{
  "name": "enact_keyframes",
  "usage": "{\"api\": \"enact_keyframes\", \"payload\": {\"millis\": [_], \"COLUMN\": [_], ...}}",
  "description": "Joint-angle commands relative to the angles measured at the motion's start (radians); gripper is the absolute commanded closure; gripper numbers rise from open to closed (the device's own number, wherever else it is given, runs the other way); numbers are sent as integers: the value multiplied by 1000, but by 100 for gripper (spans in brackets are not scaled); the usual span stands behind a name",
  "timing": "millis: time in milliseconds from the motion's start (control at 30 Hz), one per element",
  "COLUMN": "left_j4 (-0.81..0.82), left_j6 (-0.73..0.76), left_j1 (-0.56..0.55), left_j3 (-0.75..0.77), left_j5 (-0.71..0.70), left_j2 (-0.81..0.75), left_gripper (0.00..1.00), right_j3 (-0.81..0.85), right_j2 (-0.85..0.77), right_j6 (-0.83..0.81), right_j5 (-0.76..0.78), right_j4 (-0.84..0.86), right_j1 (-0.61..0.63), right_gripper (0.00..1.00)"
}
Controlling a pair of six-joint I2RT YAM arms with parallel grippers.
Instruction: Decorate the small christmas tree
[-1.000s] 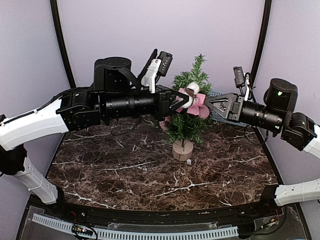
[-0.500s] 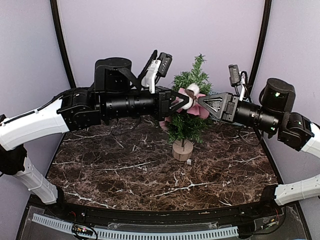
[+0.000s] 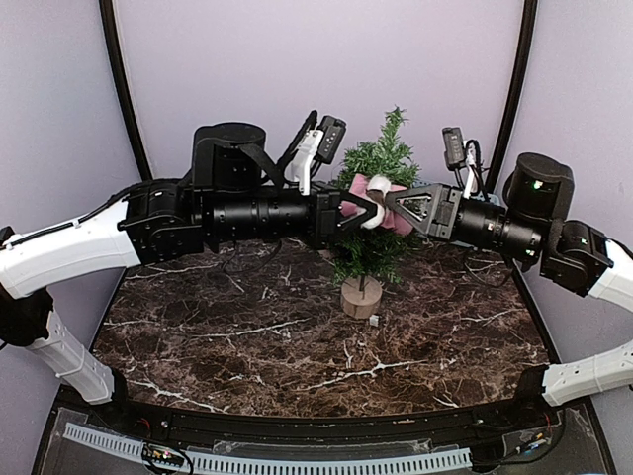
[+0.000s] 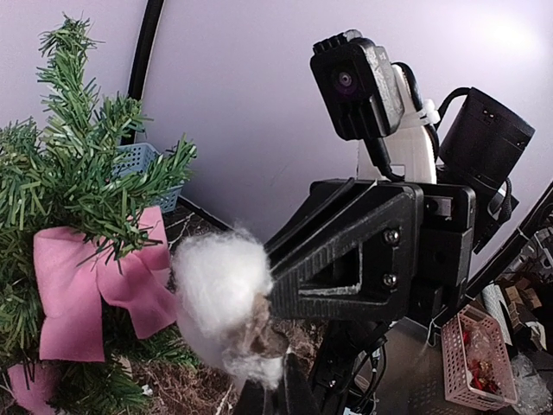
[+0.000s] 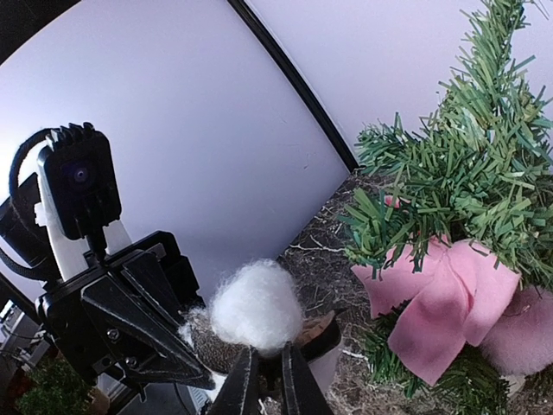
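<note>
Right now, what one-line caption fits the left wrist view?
Left fingers pinch a white fluffy tuft beside the small christmas tree and its pink bow, right gripper close opposite.

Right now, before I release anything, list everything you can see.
small christmas tree: 1, dark green, wooden disc base, upright mid-table.
pink bow: 1, pink, on the tree's branches.
cotton tuft: 1, white with a brown bit, between both grippers beside the tree.
blue basket: 1, blue, behind the tree.
pink basket: 1, pink, beyond the right arm in the left wrist view.
table: 1, dark marble, under the tree.
left gripper: 1, black, shut on the cotton tuft.
right gripper: 1, black, partly open at the tuft from the opposite side.
</note>
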Motion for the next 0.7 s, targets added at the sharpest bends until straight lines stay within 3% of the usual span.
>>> {"api": "enact_keyframes", "payload": {"millis": [0,667], "left_j4": [30,114], "left_j6": [-6,-26], "left_j1": [3,3], "left_j3": [-13,-56], "left_j5": [11,-4], "left_j2": [-32,-45], "left_gripper": [100,100], "right_j3": [28,-12], "right_j2": [-6,-35], "right_j6": [2,27], "right_j5": [6,29], "right_j4": [62,42], "right_j1": [10,9], "right_gripper": [91,86]}}
